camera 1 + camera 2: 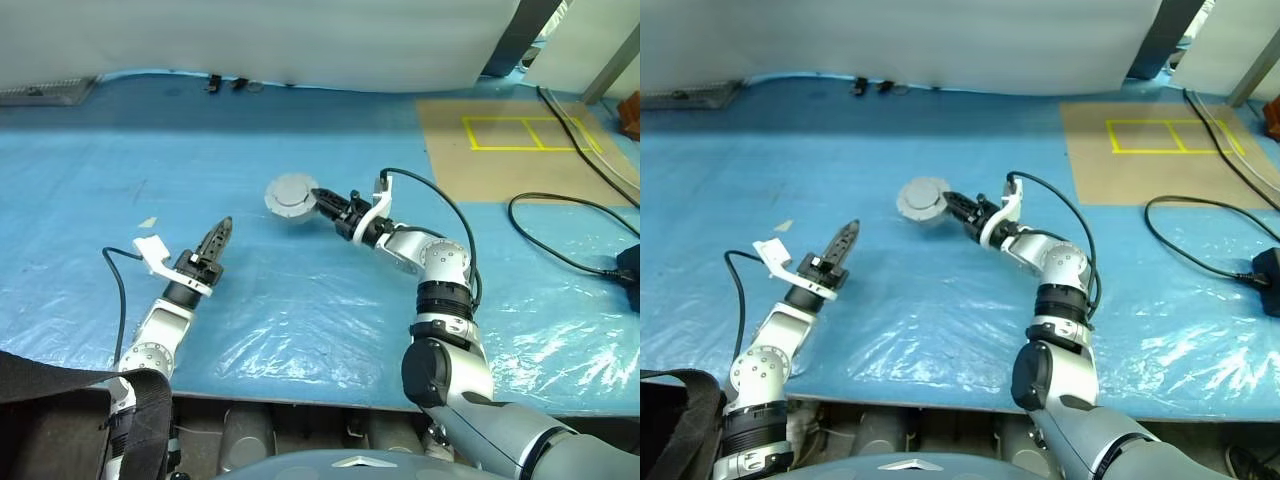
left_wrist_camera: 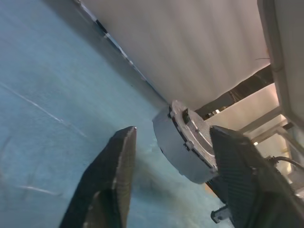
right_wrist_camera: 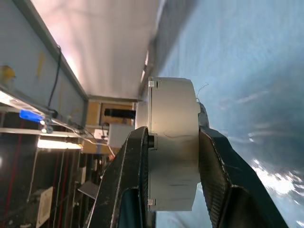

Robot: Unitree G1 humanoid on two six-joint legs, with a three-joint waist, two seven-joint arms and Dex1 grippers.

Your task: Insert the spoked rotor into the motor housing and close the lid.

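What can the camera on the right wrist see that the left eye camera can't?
Right wrist view alone: the two fingers clamping the motor housing flat across its faces. Left eye view alone: the left gripper apart from it, fingers spread, plus the yellow tape square and black cable. Both: the housing in the right gripper over the blue table cover.

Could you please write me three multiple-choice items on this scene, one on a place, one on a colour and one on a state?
1. Where is the motor housing?
A. between the right gripper's fingers
B. in the left gripper
C. on the brown mat

2. What colour is the table cover?
A. red
B. blue
C. white

3. How does the left gripper stand?
A. shut on a cable
B. shut on the housing
C. open, holding nothing

Answers:
1. A: the right gripper clamps it across its flat faces.
2. B: blue sheet under both arms.
3. C: its fingers stand apart with nothing between them.
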